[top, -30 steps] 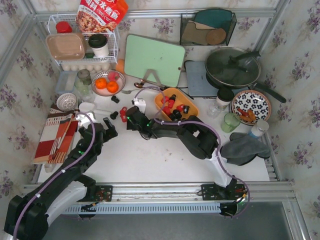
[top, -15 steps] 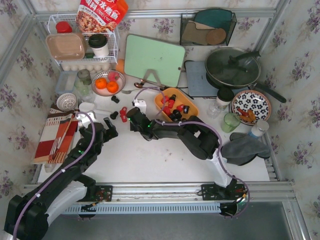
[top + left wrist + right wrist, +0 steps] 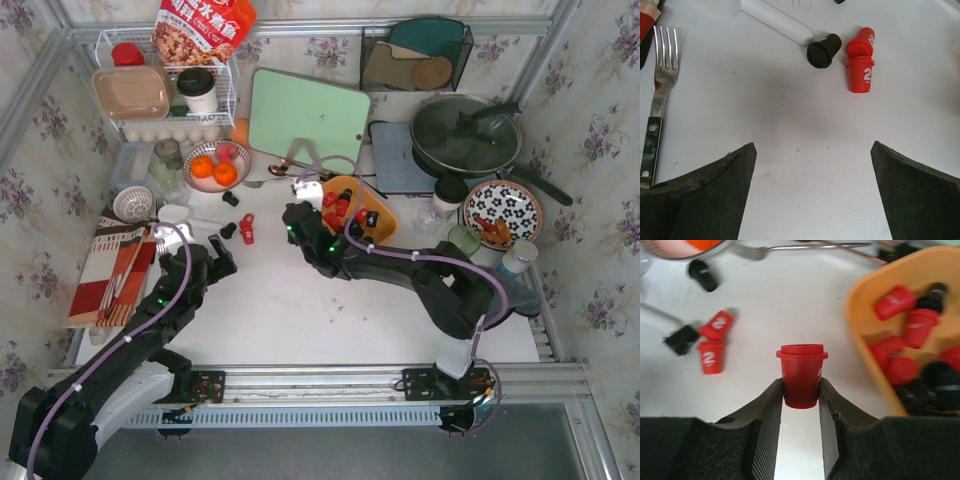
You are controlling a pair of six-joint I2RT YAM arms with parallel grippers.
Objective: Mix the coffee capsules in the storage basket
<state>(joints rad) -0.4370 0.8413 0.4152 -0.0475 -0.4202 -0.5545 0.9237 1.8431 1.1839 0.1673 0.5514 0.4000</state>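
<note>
The orange storage basket (image 3: 386, 222) lies mid-table with several red and black coffee capsules (image 3: 340, 208) inside; in the right wrist view its rim (image 3: 863, 315) is at the right. My right gripper (image 3: 801, 385) is shut on an upright red capsule (image 3: 801, 371), just left of the basket (image 3: 309, 193). Two red capsules (image 3: 246, 229) and a black one (image 3: 228, 231) lie loose on the table. My left gripper (image 3: 812, 147) stands open and holds nothing, just short of a red capsule (image 3: 860, 75) and a black capsule (image 3: 821, 51).
A bowl of oranges (image 3: 215, 166) and another loose black capsule (image 3: 231, 198) sit at back left. A green cutting board (image 3: 308, 120), a lidded pan (image 3: 465, 135), a white wire rack (image 3: 165, 95), a striped cloth (image 3: 110, 275) and a fork (image 3: 660, 85) surround the work area.
My right gripper closed on a red capsule beside the loose ones and carried it right, up to the basket's left edge. The left arm stayed still.
</note>
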